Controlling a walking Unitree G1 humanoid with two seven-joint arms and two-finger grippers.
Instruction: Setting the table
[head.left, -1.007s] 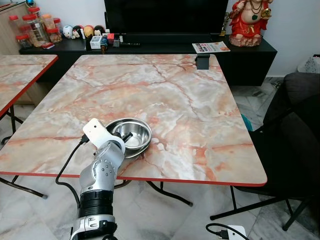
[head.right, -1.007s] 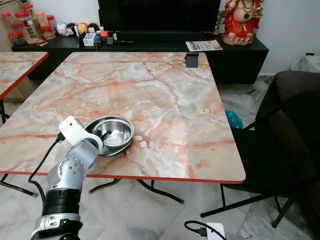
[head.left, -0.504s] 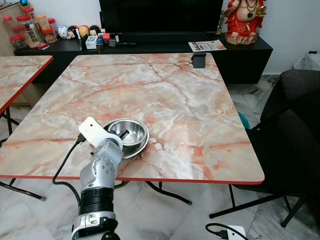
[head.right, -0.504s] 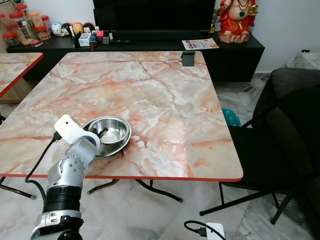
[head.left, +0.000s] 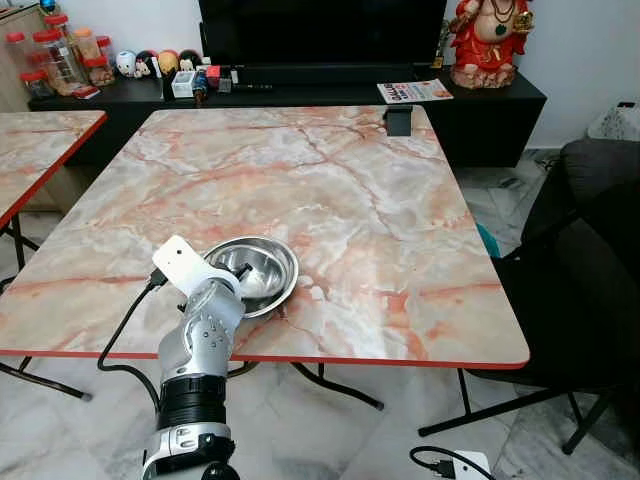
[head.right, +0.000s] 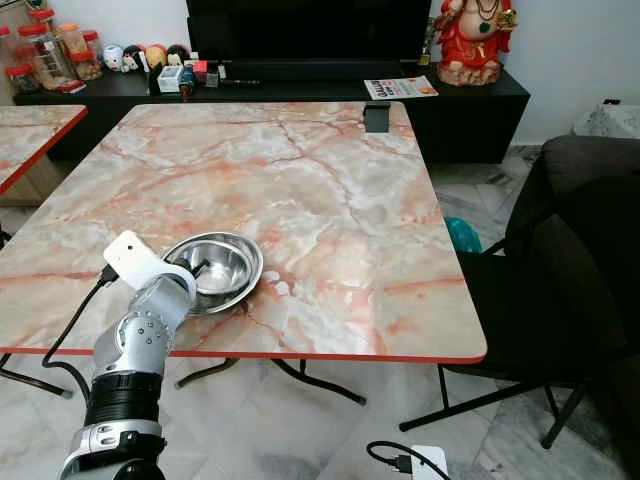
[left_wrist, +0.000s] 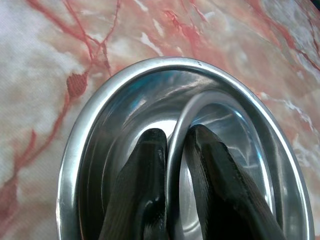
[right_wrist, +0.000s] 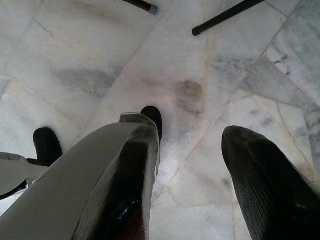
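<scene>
Near the front left of the marble table (head.left: 340, 190) sits a steel bowl (head.left: 262, 262), and the left wrist view shows a second bowl nested in it. The inner bowl's rim (left_wrist: 176, 130) runs between the two black fingers (left_wrist: 145, 165). My left gripper (head.left: 232, 283) reaches in from the near edge and is shut on that rim. In the right wrist view, my right gripper (right_wrist: 192, 142) hangs open over the marble floor, holding nothing.
A small black holder (head.left: 398, 120) stands at the table's far edge. A second marble table (head.left: 40, 140) is to the left and a dark chair (head.left: 590, 250) to the right. Behind is a black console (head.left: 300, 90) with jars, figurines and a red statue (head.left: 490, 40).
The camera shifted a little early on. My left wrist has eased slightly left and the bowl is still held in about the same spot on the table.
</scene>
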